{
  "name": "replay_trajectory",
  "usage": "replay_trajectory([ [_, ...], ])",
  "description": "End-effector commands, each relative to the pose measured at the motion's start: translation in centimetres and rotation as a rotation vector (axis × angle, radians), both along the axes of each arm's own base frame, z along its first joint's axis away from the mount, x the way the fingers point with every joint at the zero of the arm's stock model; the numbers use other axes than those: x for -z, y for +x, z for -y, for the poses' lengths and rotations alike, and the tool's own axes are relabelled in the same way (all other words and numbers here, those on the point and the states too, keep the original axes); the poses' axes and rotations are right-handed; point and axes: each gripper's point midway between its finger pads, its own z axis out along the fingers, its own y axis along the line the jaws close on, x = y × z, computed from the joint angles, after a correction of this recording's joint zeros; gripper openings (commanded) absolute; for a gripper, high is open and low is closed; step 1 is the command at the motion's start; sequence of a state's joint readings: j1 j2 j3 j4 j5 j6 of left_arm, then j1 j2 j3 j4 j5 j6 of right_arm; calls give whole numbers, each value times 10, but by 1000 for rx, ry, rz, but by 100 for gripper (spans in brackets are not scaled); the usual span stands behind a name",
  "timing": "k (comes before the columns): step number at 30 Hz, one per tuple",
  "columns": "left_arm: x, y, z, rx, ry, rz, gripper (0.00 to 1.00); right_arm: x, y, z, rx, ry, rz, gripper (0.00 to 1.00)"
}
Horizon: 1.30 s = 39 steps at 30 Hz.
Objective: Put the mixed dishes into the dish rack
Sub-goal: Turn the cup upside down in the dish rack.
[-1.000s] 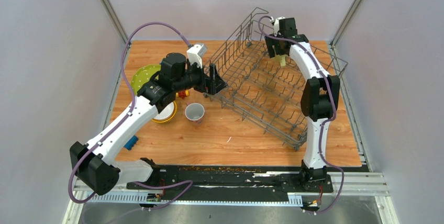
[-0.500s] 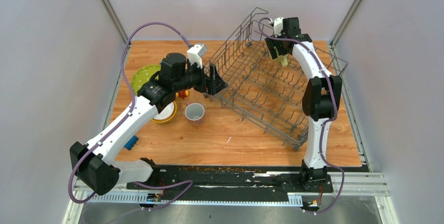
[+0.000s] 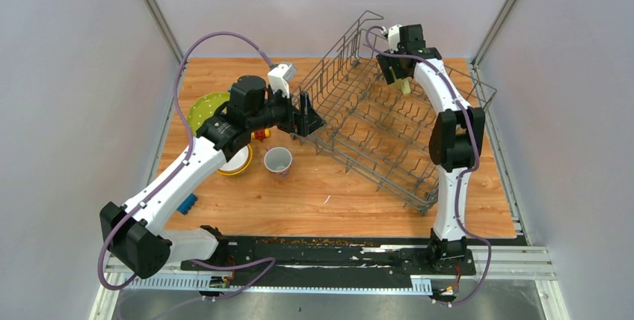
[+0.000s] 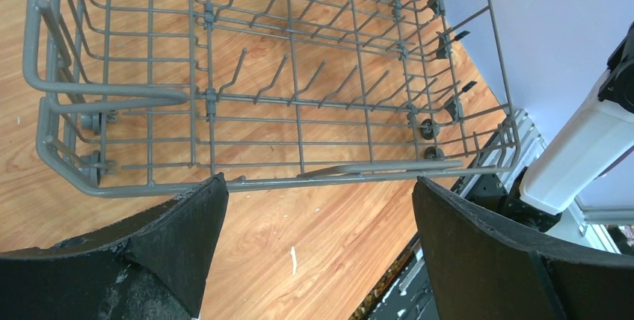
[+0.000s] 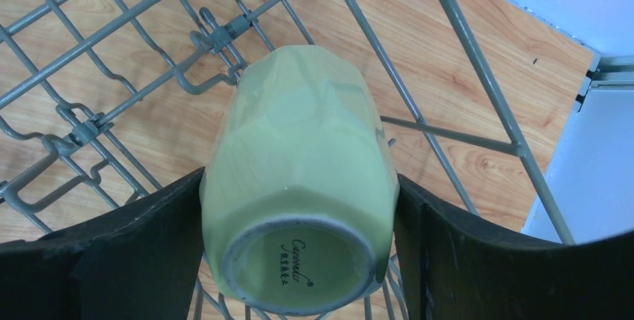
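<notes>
Progress: barely begun, I'd say | dish rack (image 3: 389,129), bench's far right: no dish seated | right gripper (image 3: 401,79) clasps pale-green mug (image 5: 299,178), base up, over rack's far corner | left gripper (image 4: 318,204) wide, empty, at rack's left end | waiting, bench's left: lime-green plate (image 3: 200,108), yellow bowl (image 3: 238,164), second mug (image 3: 278,160)

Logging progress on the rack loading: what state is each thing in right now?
Pale-green ceramic mug: gripped, mouth down, above rack.
Right gripper: shut on mug.
Left gripper: open, empty.
Grey wire dish rack: no dishes resting inside.
Pale mug on table: upright, unloaded.
</notes>
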State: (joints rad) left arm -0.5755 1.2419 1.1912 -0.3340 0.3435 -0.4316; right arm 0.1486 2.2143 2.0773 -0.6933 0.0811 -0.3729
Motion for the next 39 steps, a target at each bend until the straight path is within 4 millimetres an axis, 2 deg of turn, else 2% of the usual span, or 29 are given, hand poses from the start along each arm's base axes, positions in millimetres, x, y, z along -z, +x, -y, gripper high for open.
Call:
replay_trajectory([
  [1,-11,-4,4,32,-11,24,100,17,4,-8,-46,12,-37,55],
  [7,-11,-4,1,26,-1,27,100,19,4,-16,-106,39,-46,57],
  [9,-10,-4,2,27,-3,23,100,21,2,-15,-108,45,-52,65],
  [13,-10,-3,4,37,-6,18,100,25,1,-8,-86,58,-64,70],
  [15,-10,-4,4,38,-6,18,100,25,1,-5,-70,59,-66,82],
  [19,-10,-3,6,43,-7,15,100,11,-1,-5,-77,71,-46,93],
  [22,-9,-3,7,45,-8,9,100,-4,-2,-7,-91,86,-23,97],
  [26,-9,-2,8,48,-14,5,100,-16,-2,-3,-81,66,0,95],
  [29,-8,-2,9,51,-14,3,100,-21,-2,-2,-79,71,11,81],
  [32,-8,-2,8,49,-12,3,100,-27,-1,-1,-77,84,21,75],
  [36,-8,-3,8,47,-12,2,100,-33,0,10,-34,127,26,75],
  [39,-7,-3,7,45,-10,0,100,-39,0,19,1,233,16,79],
])
